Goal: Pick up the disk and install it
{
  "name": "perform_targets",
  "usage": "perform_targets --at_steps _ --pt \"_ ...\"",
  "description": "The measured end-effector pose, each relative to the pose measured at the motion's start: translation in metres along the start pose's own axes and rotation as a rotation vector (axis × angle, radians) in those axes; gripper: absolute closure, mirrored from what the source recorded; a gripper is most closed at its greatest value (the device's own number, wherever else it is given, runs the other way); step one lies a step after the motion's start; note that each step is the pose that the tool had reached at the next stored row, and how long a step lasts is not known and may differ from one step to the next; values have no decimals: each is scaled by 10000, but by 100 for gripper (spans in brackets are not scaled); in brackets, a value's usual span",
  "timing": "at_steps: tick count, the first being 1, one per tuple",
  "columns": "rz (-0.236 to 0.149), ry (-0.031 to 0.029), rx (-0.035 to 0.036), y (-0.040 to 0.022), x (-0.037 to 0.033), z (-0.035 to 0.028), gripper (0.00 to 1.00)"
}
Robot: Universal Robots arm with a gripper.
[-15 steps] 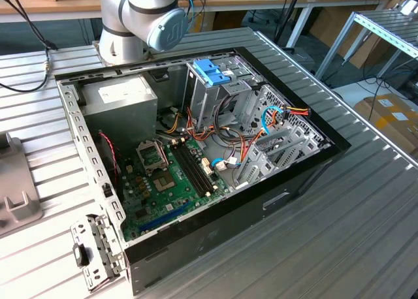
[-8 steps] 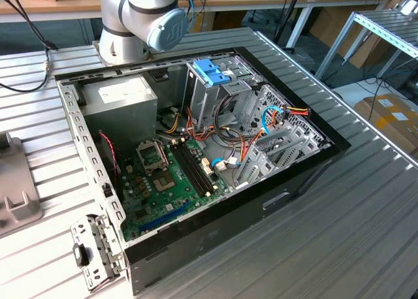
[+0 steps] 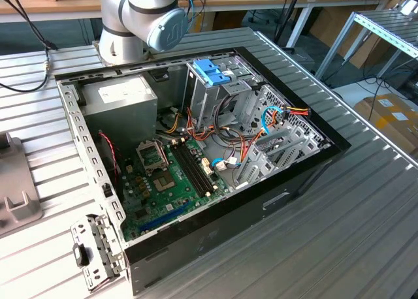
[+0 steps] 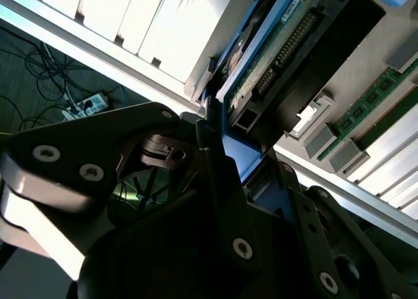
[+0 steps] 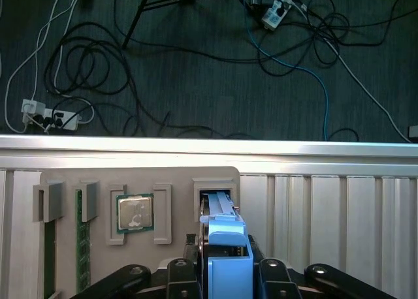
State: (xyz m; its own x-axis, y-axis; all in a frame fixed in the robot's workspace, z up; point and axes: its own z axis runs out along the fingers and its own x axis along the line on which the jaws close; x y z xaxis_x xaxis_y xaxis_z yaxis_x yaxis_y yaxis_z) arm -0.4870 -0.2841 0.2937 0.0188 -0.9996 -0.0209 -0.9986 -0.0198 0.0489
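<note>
Gripper sits over the grey holder at the table edge, dark floor with loose cables and a power strip beyond. The disk stands on edge in the holder's slot, light blue rails facing the first wrist view. Black fingers lie flat against both sides of it with no gap seen, so the gripper is clamped on the disk. In the second wrist view the gripper shows the same hold: blue rail fills the space between the fingers, and the disk shows its green circuit side and a connector row above the holder. The disk's far end is in the slot; I cannot tell whether it is lifted at all. Other holder pockets: a CPU lying flat beside the disk slot, and a RAM stick on edge further along, also seen as a green strip in the second wrist view. Exterior view: arm base stands at the far side of the ribbed table. The open case lies on its side, showing the motherboard, the power supply, and the drive cage with a blue bracket on top. A loose metal plate lies at the case's near corner.
</note>
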Motion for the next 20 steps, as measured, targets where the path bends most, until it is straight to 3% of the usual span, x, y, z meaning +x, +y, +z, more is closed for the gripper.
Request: perform_targets --at_steps 17,20 --pt "-2 -61 2 2 -3 -31 63" --pt "-4 -81 3 3 -3 -62 63"
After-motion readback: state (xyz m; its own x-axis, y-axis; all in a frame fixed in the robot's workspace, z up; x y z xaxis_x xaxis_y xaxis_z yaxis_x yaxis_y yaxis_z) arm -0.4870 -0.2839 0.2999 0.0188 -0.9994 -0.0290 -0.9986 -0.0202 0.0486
